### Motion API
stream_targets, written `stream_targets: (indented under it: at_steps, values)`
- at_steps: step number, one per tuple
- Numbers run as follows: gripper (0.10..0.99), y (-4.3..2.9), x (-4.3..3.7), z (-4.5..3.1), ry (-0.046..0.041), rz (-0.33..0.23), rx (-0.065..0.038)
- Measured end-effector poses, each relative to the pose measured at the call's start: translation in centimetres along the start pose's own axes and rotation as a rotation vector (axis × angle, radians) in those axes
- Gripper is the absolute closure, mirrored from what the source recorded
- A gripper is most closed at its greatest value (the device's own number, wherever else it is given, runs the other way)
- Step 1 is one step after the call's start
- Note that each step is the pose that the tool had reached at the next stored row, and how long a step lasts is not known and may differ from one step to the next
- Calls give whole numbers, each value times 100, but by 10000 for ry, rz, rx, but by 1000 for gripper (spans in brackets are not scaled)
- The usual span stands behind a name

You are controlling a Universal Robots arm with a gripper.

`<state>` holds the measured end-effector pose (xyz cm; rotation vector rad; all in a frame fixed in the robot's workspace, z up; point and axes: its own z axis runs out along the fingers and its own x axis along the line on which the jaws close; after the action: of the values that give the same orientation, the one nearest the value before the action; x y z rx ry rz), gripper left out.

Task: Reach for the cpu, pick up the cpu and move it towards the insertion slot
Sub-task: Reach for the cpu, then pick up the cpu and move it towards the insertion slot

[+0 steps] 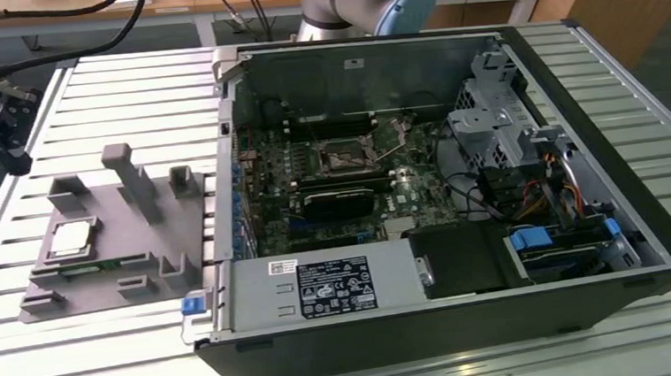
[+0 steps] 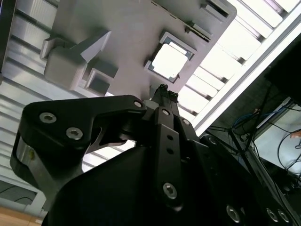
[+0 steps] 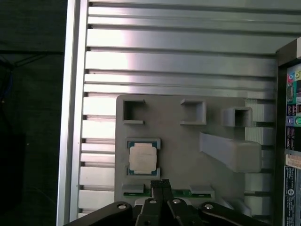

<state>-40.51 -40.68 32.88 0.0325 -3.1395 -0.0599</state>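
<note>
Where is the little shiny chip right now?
The cpu sits in a pocket of the grey tray, on the exterior view's left, beside the open computer case.

No characters legible in any view.

Exterior view: black label with white print and symbols on the silver power supply box, at 6 o'clock inside the computer case. Small white sticker at the black label's 10 o'clock. White sticker on the inner wall at 12 o'clock.

First wrist view: printed panel label on the case, print too small. The cpu top shows nothing readable.
</note>
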Motion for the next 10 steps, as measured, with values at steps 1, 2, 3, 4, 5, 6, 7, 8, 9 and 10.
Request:
stream_targets:
  at_steps: [1,2,3,4,5,6,7,8,9,10]
  values:
    - [918,-2,0,18,1,-1,0]
    - [918,-3,0,36,2,-1,-1]
    - [851,-5,0,54,5,-2,-1]
    - [851,-6,0,73,9,-2,-1]
    - [792,-8,0,91,17,-2,-1]
    - [733,-10,0,109,22,-3,-1]
    - [733,-12,1,127,25,-3,-1]
    - [678,-13,1,145,27,-3,-1]
    - [620,-15,1,163,29,-4,-2]
    - [620,-17,2,181,30,-3,-2]
